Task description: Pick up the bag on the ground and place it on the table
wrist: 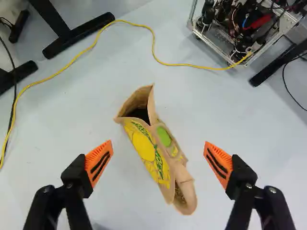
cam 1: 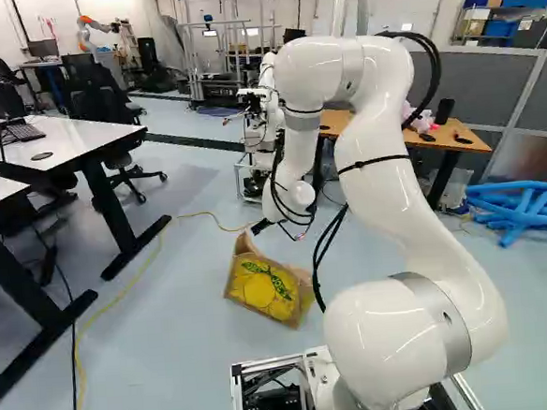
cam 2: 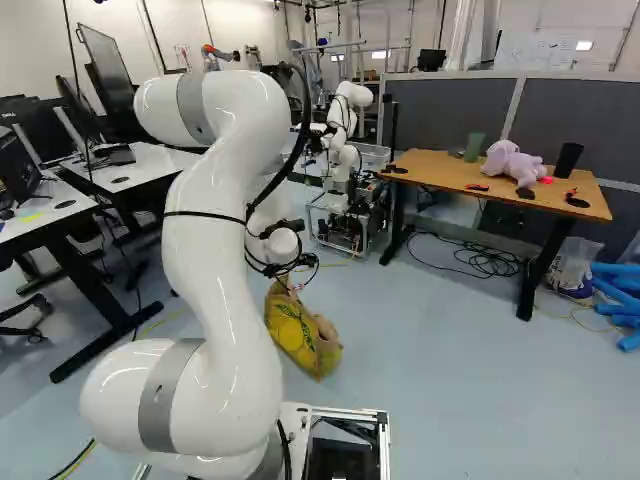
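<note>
On the pale blue-grey floor ahead of the base sits a brown paper bag with yellow and green print (cam 1: 265, 285), its mouth gaping open and dark inside. Above it, the jointed glossy white arm (cam 1: 382, 150) reaches out with its black two-fingered gripper (cam 1: 261, 226). Seen from the wrist, the orange ribbed pads (wrist: 99, 163) stand wide apart, so the gripper (wrist: 158, 155) is open and grips nothing; the bag shows between and ahead of the two fingers, touching neither. A thin yellow cable (wrist: 158, 63) curves across the floor beyond the bag. At the right of the right base view stands a brown wooden-topped table with dark legs (cam 2: 440, 171), bearing a lilac plush toy (cam 2: 514, 163), a green cup (cam 2: 474, 147) and a black cylinder (cam 2: 567, 160). White-topped tables with black legs (cam 1: 67, 137) stand at the left of the left base view. Between the two sides, farther back, is a second white arm on a metal-framed cart (cam 2: 342, 125). Long blue foam tubes (cam 1: 527, 211) lie heaped at the right of the left base view.
</note>
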Available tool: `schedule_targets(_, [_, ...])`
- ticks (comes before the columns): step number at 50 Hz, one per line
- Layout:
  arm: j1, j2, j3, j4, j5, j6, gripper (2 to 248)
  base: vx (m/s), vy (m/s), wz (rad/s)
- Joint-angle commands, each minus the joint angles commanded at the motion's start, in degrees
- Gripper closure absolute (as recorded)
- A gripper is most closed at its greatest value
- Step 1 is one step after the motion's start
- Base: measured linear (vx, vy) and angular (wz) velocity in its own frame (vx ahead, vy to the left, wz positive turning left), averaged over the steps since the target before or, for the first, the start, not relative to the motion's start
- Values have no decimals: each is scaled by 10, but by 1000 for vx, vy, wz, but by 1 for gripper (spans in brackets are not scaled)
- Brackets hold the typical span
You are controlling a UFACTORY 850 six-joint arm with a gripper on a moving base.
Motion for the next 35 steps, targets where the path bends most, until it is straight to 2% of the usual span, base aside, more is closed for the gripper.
schedule_targets(35, [0, -76, -50, 0, -49, 0, 3, 0, 0, 0])
